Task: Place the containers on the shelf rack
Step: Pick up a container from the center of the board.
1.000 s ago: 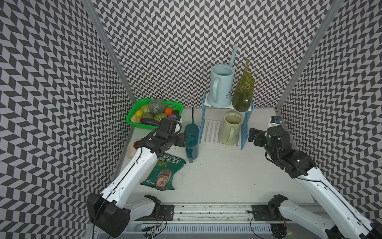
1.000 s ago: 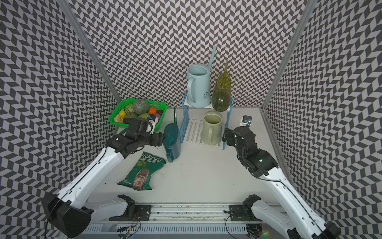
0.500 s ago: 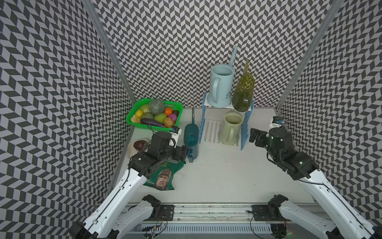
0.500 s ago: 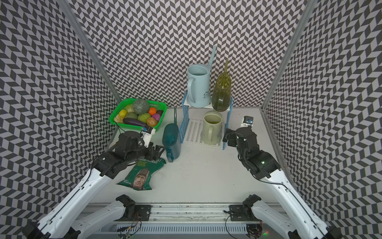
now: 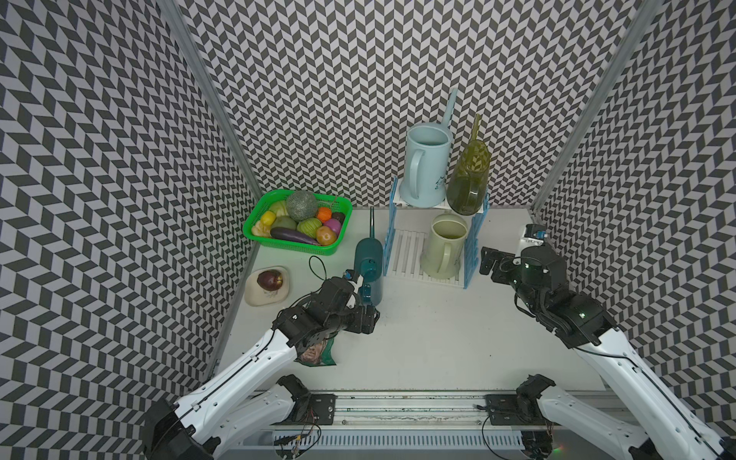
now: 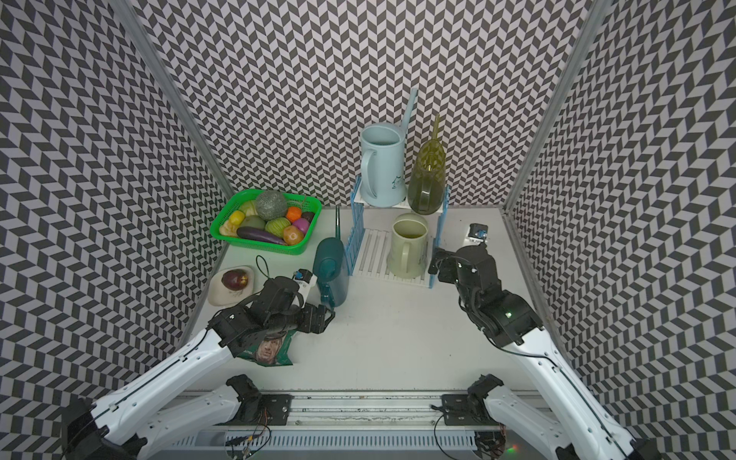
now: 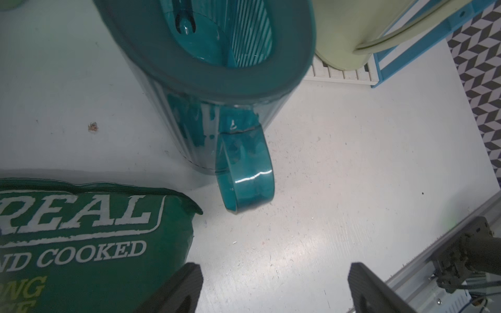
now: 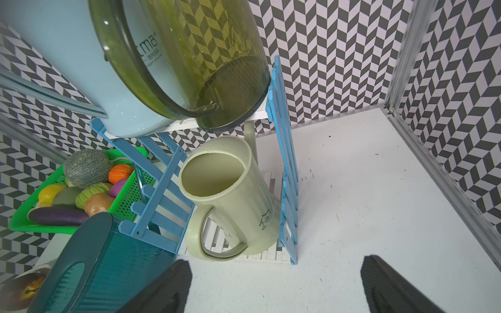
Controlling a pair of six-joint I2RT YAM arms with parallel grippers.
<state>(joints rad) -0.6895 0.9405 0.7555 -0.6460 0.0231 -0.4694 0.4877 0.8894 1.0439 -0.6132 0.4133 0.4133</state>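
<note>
**Clerk:** Item one, shelf rack (image 5: 403, 255)?

**Checker:** It stands at the back of the surface (image 5: 438, 342). Top shelf: light blue can (image 5: 426, 171) and olive green can (image 5: 466, 191), side by side. Lower shelf: cream can (image 5: 444, 251), upright, handle to the front.

**Clerk:** Fourth container?

**Checker:** The dark teal can (image 5: 369, 259) is off the rack. It is upright on the surface, just beside the rack's left side frame, with the green basket (image 5: 294, 250) of produce near it.

**Clerk:** Left tool (image 7: 273, 276)?

**Checker:** Spread wide, pinching nothing. It is near the teal handle but apart from it, beside a green crisp bag (image 7: 89, 244).

**Clerk:** Right tool (image 8: 275, 271)?

**Checker:** Spread wide and empty, near the rack's right side frame, facing the cream can.
</note>
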